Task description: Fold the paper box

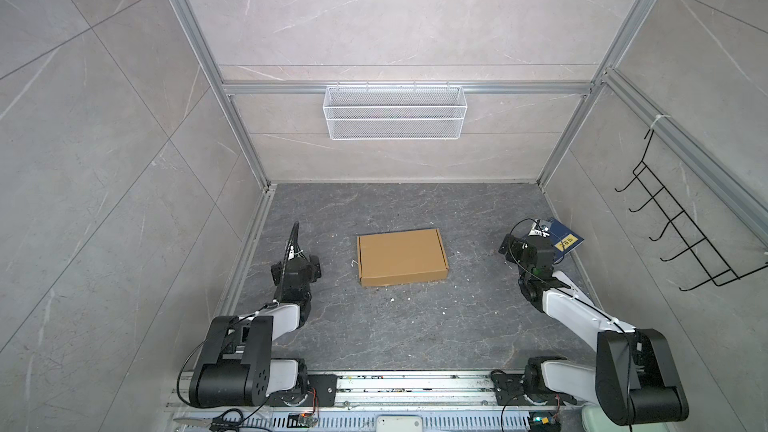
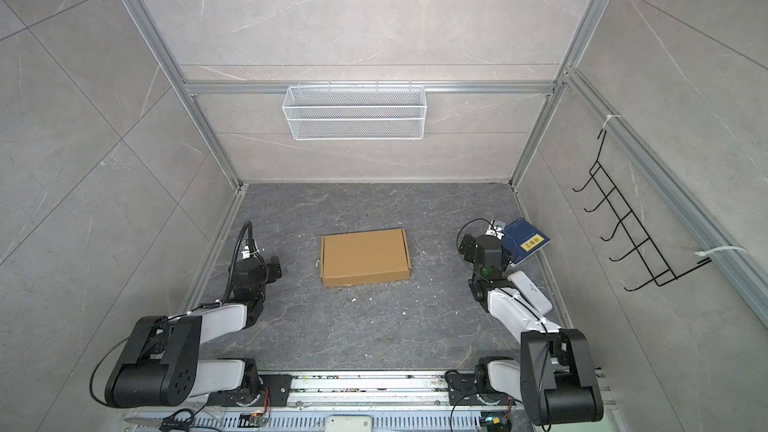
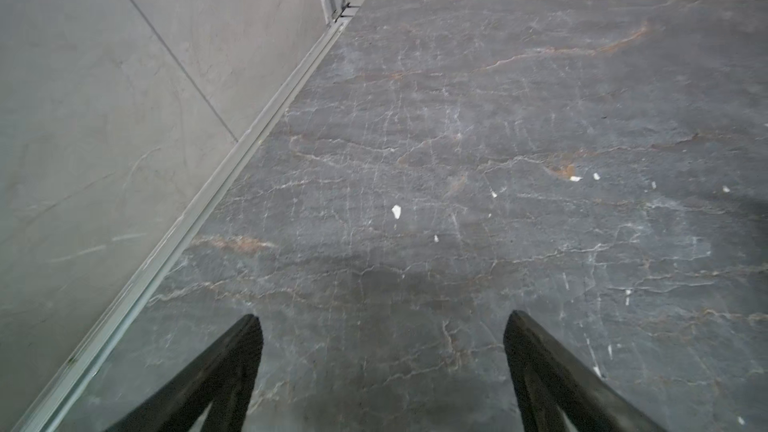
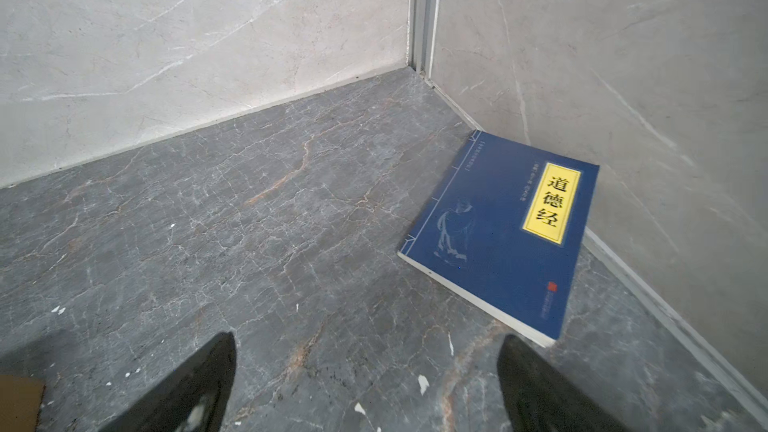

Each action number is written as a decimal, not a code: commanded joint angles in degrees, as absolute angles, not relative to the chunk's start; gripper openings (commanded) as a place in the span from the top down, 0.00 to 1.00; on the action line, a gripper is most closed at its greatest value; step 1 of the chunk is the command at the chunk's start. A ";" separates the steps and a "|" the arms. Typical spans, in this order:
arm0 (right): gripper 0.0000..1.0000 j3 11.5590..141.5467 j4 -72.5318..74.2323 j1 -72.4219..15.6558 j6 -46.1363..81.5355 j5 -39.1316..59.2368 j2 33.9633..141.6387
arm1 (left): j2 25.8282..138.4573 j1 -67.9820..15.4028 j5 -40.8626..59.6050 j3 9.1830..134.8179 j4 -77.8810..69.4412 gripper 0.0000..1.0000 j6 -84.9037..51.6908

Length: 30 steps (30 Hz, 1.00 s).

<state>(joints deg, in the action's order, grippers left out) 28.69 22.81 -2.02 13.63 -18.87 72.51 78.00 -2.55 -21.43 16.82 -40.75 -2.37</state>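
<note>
Left fingers [image 3: 232, 363] spread wide with nothing between them, hanging over bare dark table [image 3: 457, 139] by the left wall [image 3: 104, 118]. Right fingers [image 4: 199, 380] released as well and empty, just short of the blue book [image 4: 498, 243] lying against the right wall [image 4: 623, 76]. Between both arms, well apart from either, the paper box [image 1: 402, 256] lies flat and closed, mid-table.

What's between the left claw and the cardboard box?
Only bare dark tabletop between the left gripper and the paper box, plus a tiny white scrap beside the box; both top views show it.
</note>
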 commanded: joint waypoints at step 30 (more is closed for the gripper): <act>0.00 19.94 46.50 -2.30 4.20 -6.40 82.26 | 85.86 0.18 -15.15 20.14 -49.50 0.07 -1.93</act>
